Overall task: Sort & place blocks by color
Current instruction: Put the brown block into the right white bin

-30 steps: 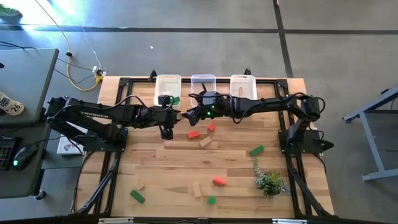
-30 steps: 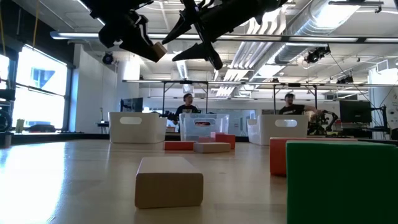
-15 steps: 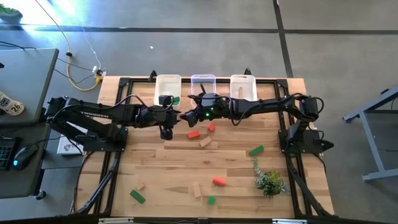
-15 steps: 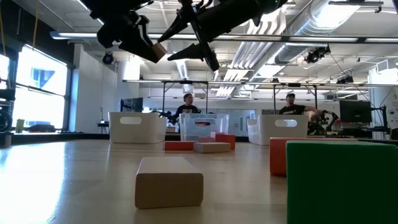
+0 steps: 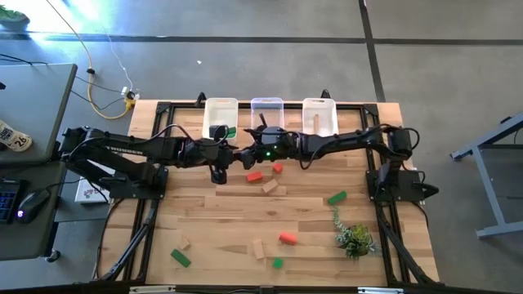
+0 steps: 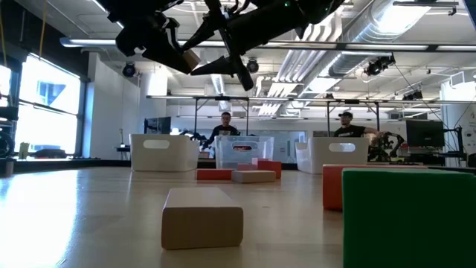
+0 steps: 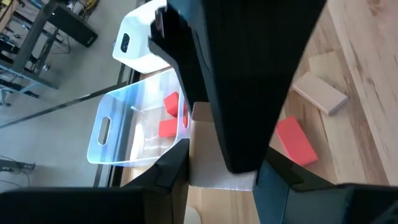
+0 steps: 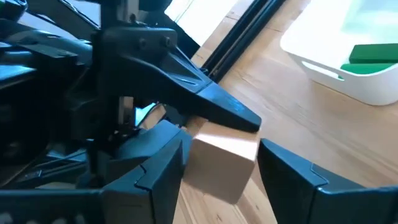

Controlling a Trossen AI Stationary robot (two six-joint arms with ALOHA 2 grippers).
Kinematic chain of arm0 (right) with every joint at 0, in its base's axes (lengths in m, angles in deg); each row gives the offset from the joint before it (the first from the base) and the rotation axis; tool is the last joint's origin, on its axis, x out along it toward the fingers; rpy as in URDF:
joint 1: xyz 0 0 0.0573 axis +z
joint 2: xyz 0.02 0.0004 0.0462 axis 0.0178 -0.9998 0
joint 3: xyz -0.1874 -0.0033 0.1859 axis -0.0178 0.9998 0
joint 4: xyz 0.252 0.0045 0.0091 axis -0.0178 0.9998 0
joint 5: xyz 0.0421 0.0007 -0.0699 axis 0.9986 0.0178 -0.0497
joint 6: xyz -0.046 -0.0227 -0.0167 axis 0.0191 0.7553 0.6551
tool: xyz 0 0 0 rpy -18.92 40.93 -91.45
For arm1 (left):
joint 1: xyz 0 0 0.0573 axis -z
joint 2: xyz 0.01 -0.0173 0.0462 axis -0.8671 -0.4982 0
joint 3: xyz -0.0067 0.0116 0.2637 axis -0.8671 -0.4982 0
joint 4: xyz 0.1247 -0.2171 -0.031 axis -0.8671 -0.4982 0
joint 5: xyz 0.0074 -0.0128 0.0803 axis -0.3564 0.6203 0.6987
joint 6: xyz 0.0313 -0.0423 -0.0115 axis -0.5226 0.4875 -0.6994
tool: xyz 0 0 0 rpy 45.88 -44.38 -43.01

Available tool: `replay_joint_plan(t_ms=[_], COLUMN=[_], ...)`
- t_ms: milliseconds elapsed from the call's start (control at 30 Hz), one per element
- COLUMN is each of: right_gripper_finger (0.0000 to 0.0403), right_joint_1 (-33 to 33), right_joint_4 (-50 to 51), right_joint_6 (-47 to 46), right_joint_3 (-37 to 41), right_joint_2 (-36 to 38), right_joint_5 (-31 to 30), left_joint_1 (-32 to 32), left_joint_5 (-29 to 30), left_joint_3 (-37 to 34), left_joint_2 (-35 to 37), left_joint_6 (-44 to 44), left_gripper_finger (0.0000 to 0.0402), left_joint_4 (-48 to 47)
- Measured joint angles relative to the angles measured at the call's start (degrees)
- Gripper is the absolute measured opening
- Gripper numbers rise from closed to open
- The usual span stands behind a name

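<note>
Hanging in the air over the far middle of the table: one pale wood block (image 8: 222,160), pinched between the fingers of the left gripper (image 6: 181,58) and held well above the boards. Lies inside the open jaws of the right gripper (image 5: 243,155), whose own fingers (image 8: 152,163) stand spread, one on each side of the block, nothing clamped yet. Long axis hard to tell; only a short, squarish face shows toward the right wrist camera, with the jaws lined up across it.

Looks like a hand-over in mid-air. Turns on one relation: block squarely in the open gap of the right gripper, so a plain closing should take it, provided the left lets go only afterwards.

Beyond, along the far edge: left white bin (image 5: 221,109) with a green piece, clear middle bin (image 5: 267,103) with red pieces, right white bin (image 5: 319,104) with a wood piece. Right arm nearer that last bin, the likely home for this block.

Nearer on the table, loose red, green and wood blocks plus a small green plant (image 5: 354,238).
</note>
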Motion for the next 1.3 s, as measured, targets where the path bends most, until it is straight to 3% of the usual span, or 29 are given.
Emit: replay_joint_plan(t_ms=[233,500,633,1033,1300], right_gripper_finger=[0.0187,0.0118,0.0113,0.011,0.0108], right_joint_1=[-0.7,-0.8,-0.8,-1.1,-3.4], right_joint_4=[-0.2,-0.1,-0.1,2.7,9.4], right_joint_6=[-0.1,-0.4,-0.3,5.6,11.5], right_joint_3=[0.0,0.0,0.0,0.0,0.0], right_joint_2=[-0.5,-0.5,-0.4,-0.6,-0.6], right_joint_5=[-0.9,-2.5,-2.6,-3.7,-3.2], left_joint_1=[0.0,-0.1,-0.1,0.1,0.0], left_joint_5=[0.1,1.3,1.3,2.1,1.4], left_joint_3=[0.0,0.0,0.0,0.1,0.1], left_joint_2=[0.0,0.0,0.0,0.0,0.0], left_joint_6=[0.0,-0.2,-0.4,0.9,7.8], left_gripper_finger=[0.0111,0.0111,0.0114,0.0173,0.0213], left_joint_4=[0.0,-0.1,0.0,0.5,-1.4])
